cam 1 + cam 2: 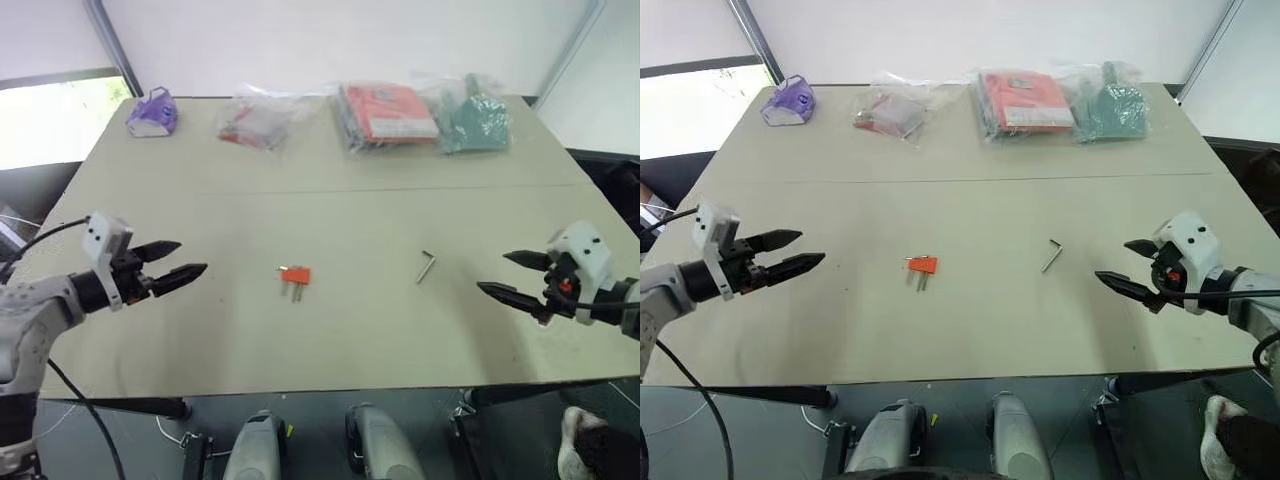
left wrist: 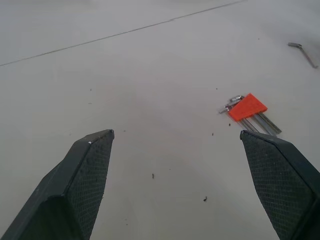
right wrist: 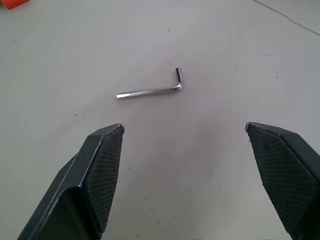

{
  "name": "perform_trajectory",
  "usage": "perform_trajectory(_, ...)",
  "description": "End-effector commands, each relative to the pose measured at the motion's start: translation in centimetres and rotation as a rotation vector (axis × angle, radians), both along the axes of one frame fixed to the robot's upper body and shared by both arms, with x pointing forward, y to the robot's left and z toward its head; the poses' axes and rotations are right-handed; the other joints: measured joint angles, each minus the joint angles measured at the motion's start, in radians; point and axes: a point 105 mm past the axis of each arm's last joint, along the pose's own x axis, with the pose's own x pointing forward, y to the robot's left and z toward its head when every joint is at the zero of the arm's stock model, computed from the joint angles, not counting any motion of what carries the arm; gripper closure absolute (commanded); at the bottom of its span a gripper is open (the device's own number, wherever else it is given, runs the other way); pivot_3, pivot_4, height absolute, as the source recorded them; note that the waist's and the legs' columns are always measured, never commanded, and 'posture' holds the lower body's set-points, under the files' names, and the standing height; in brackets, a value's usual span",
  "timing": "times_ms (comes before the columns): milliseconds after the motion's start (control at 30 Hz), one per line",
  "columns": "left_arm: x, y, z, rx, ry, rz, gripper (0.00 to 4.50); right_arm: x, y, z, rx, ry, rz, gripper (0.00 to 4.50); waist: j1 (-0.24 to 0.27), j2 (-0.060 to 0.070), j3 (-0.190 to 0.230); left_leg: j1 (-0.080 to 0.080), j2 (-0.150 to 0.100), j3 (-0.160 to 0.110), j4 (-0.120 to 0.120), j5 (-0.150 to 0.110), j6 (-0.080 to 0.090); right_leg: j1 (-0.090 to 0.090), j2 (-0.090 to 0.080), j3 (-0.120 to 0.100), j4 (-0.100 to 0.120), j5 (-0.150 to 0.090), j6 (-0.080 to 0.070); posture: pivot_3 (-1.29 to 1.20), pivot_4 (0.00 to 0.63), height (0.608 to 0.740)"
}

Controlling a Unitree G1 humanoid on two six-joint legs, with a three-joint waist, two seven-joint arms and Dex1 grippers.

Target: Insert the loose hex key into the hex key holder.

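Right wrist view: the loose hex key (image 3: 150,90) is seen lying flat on the bare table (image 1: 350,340), a thin grey L-shaped rod with its short bent end turned away from the right gripper (image 3: 182,150), whose two black fingers are spread wide with nothing between them; the key is near that gripper but untouched; the hex key holder (image 1: 296,276), a small orange-red block with a few thin metal keys sticking out of it, is found well apart from the key, toward the middle of the table, in front of the left gripper (image 1: 180,260), which is likewise held apart and empty; the task is judged to be at its start, with pickup not yet made; a low, precise pinch on the thin rod is called for next, and slipping is likely since so little stands above the surface.
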Motion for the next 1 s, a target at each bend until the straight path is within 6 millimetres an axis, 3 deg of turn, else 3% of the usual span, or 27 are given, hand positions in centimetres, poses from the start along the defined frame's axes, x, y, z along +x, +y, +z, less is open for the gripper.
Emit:
perform_trajectory(33, -0.1, 0.1, 1.5, -0.002, -0.063, 0.004, 0.28, 0.2, -0.2, 1.2, -0.025, -0.048, 0.001, 0.44, 0.000, 0.000, 0.000, 0.000, 0.000, 0.000, 0.000, 0.000, 0.000, 0.000, 0.000, 0.000, 0.000, 0.000, 0.000, 0.00, 0.150, 0.740)
perform_trajectory(333, 0.9, 0.7, 0.8, 0.053, -0.069, 0.004, 0.28, 0.6, -1.0, 0.5, -0.048, -0.054, -0.041, 0.44, -0.002, 0.000, 0.000, 0.000, 0.000, 0.000, 0.000, 0.000, 0.000, 0.000, 0.000, 0.000, 0.000, 0.000, 0.000, 0.00, 0.150, 0.740)
perform_trajectory(533, 1.6, 0.8, 1.1, 0.052, -0.084, -0.011, 0.28, 0.8, -1.1, 1.3, -0.054, -0.079, -0.043, 0.44, -0.002, 0.000, 0.000, 0.000, 0.000, 0.001, 0.000, 0.000, 0.000, 0.000, 0.000, 0.001, 0.000, 0.001, -0.001, 0.00, 0.150, 0.740)
perform_trajectory(1000, 2.5, -0.7, -0.1, 0.131, -0.066, -0.154, 0.28, 1.6, 0.5, 1.9, -0.033, -0.116, 0.000, 0.44, -0.002, 0.000, 0.000, 0.000, 0.000, 0.001, 0.000, 0.000, 0.000, 0.000, 0.000, 0.001, 0.001, 0.001, -0.001, 0.00, 0.150, 0.740)
